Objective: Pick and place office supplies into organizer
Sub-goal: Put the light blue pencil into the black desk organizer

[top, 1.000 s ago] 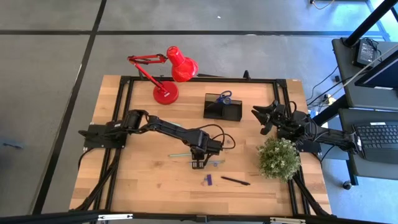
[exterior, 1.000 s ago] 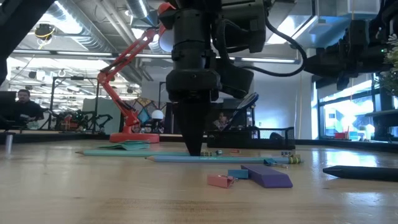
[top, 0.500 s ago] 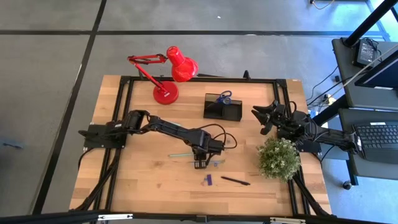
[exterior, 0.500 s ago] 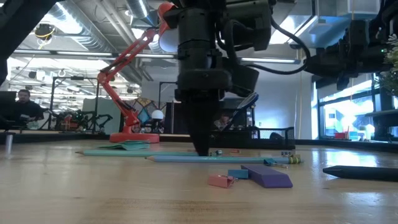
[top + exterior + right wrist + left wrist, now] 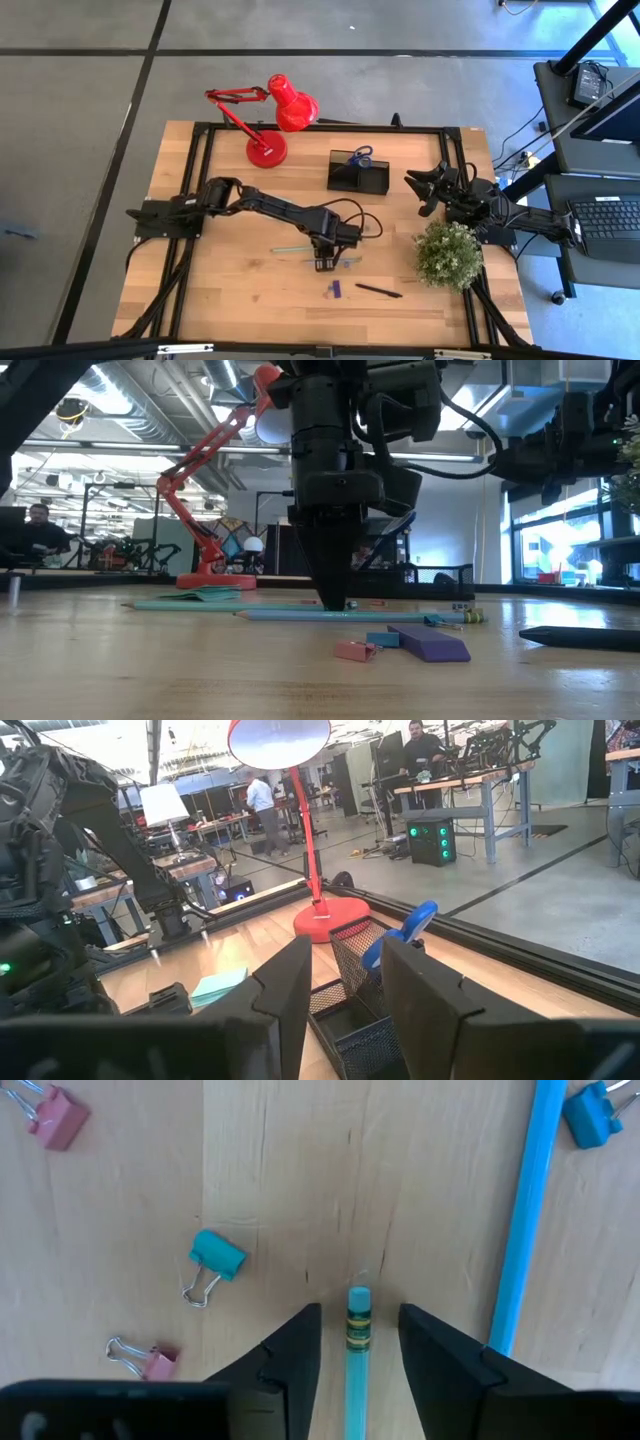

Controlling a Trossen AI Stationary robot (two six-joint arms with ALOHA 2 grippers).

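The left gripper (image 5: 325, 264) points down at mid-table, its fingers (image 5: 290, 1355) parted on either side of a light-blue pencil (image 5: 357, 1350) lying on the wood, not clenched. The organizer (image 5: 358, 172) stands farther back, blue-handled scissors (image 5: 361, 155) inside. At the right edge, the right gripper (image 5: 420, 190) hovers, fingers apart, empty.

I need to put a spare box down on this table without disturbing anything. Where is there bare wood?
The widest bare patch is the near left corner of the table, left of the purple piece. Another lies between the red lamp and the left arm. It is crowded around the left end effector, among pencils, clips and the black pen, and by the organizer and plant.
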